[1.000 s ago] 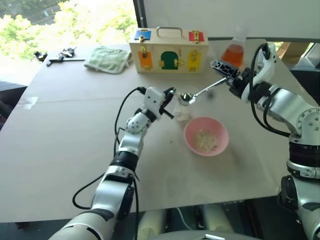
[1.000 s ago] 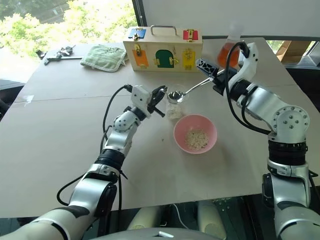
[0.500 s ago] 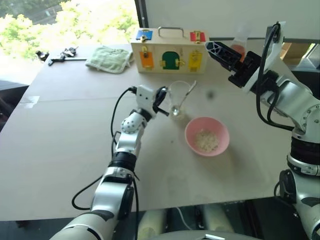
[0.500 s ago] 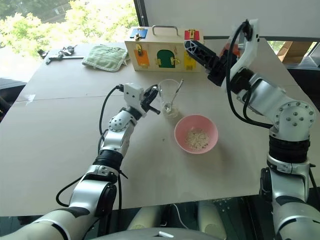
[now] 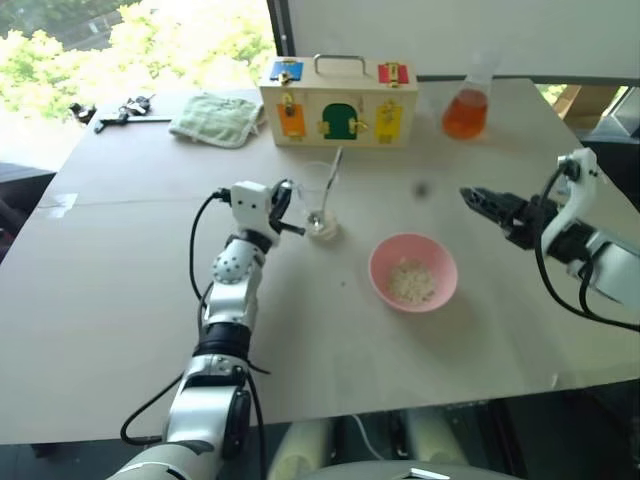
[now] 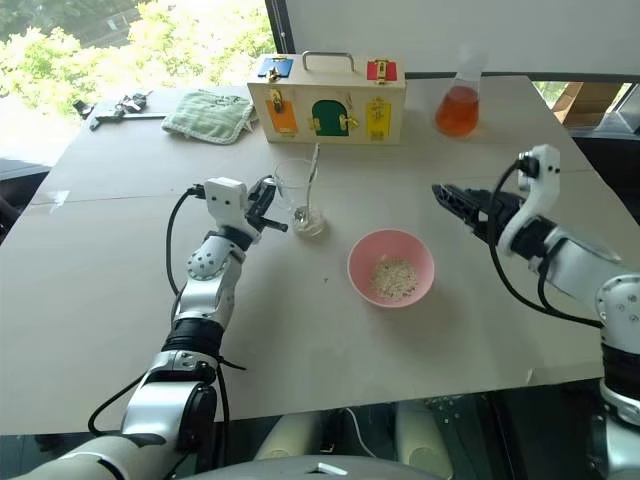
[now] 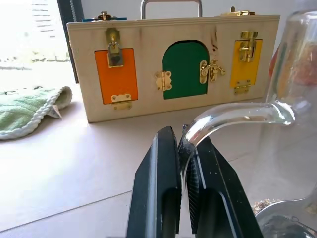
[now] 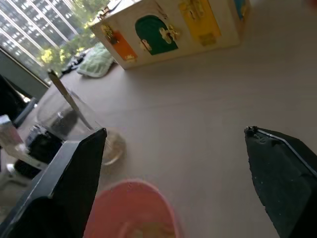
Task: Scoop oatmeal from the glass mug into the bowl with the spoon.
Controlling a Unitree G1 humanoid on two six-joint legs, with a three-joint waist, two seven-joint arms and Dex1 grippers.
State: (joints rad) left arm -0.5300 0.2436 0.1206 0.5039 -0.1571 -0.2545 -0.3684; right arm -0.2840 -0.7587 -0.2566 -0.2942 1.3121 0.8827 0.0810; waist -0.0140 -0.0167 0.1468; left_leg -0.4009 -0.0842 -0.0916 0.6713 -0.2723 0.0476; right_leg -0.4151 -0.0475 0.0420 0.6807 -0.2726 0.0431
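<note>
Standing in the glass mug (image 5: 320, 200), the spoon (image 5: 327, 185) looks thin, stiff and slippery, best pinched high on its handle. Left gripper (image 7: 184, 163) pinches the mug's handle; right gripper (image 5: 478, 199) gapes empty beside the bowl (image 5: 413, 272).

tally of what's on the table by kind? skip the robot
Glass mug: 1
Spoon: 1
Pink bowl: 1
Flask of orange liquid: 1
Wooden latch box: 1
Green cloth: 1
Dark cluster of small items, far corner: 1
Total: 7
</note>
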